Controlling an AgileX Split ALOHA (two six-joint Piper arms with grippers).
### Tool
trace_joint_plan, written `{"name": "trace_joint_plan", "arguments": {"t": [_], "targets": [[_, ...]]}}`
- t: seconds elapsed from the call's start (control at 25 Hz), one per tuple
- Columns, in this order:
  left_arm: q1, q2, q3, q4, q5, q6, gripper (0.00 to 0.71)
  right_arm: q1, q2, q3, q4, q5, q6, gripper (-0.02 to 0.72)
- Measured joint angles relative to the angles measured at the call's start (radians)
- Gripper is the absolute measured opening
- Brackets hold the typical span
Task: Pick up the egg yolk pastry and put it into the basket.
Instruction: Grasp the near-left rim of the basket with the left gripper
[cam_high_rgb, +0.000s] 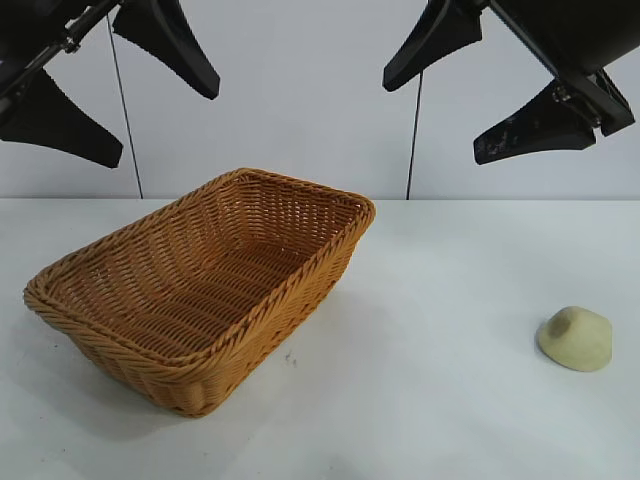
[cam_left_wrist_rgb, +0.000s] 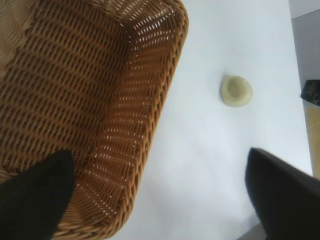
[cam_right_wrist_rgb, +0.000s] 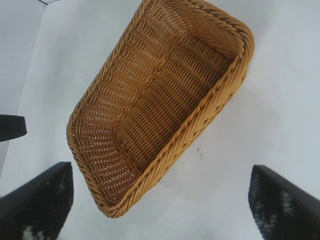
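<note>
One pastry (cam_high_rgb: 576, 339) sits on the white table (cam_high_rgb: 420, 400) at lower right of the exterior view, well apart from the basket (cam_high_rgb: 200, 285) at left centre. Above, left gripper (cam_high_rgb: 140, 95) and right gripper (cam_high_rgb: 470, 95) hang with jaws spread wide, empty.

White table (cam_high_rgb: 440, 420) fills the foreground, matte, evenly lit, soft shadows. Behind it a pale grey-white wall (cam_high_rgb: 300, 90) of flat panels, split by two thin dark vertical seams (cam_high_rgb: 125, 110). Light diffuse.
</note>
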Motion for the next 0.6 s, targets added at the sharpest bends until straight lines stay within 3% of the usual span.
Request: {"name": "trace_joint_plan", "arguments": {"t": [0.16,0.4,0.6], "targets": [[0.001,-0.017,0.0,0.035,0.006,-0.033,0.667,0.0,0.0,0.0,0.0,0.0,0.0,0.678],[0.0,-0.12,0.0,0.226,0.102,-0.216,0.667,0.0,0.0,0.0,0.0,0.0,0.0,0.678],[-0.036,-0.193,0.001,0.392,0.17,-0.41,0.667,0.0,0.0,0.0,0.0,-0.005,0.0,0.678]]}}
